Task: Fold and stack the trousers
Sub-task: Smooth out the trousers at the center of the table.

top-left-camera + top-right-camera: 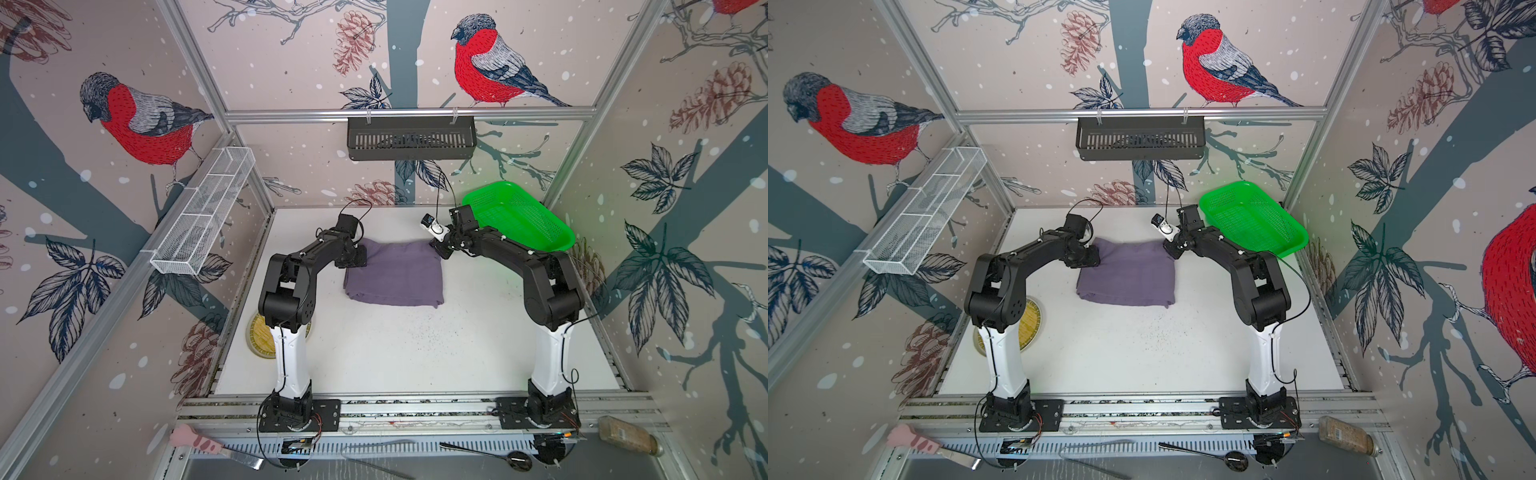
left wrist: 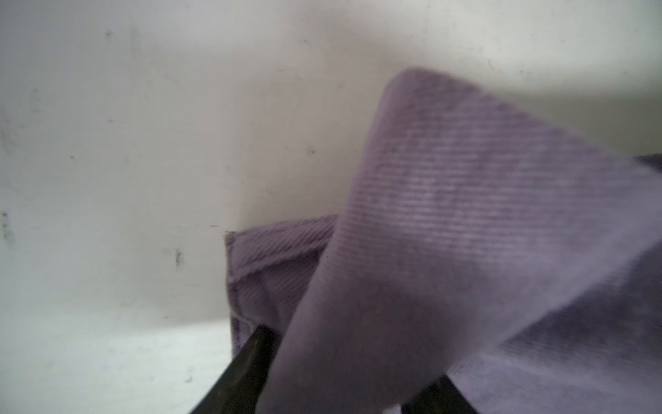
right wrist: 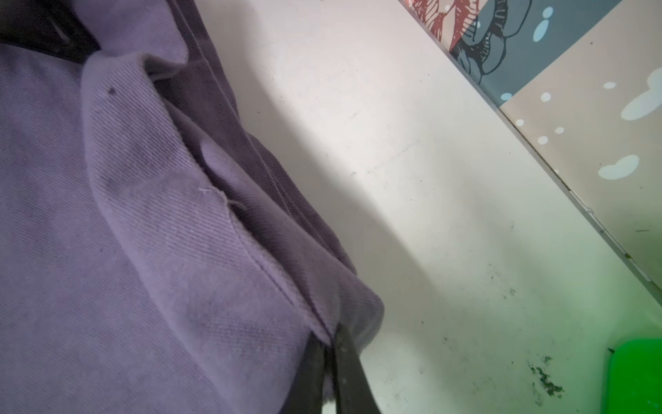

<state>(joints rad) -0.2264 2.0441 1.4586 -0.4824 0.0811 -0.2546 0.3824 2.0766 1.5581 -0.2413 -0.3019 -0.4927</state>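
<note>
Pinching far corner of folded trousers (image 1: 395, 274), right claw (image 3: 327, 353) clamped; left claw (image 2: 344, 380) part-open around opposite corner.

Dusty purple ribbed trousers (image 1: 395, 272), bright green basket (image 1: 519, 216).

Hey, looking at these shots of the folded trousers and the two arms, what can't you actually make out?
- Left gripper: in the left wrist view a blurred flap of the trousers drapes between the fingers, so whether they pinch it is unclear.
- In both top views, the arms' own wrists hide the jaws.
- Yellow disc: partly behind the left arm.
- Green basket: cut off by the right wrist picture's edge.
</note>
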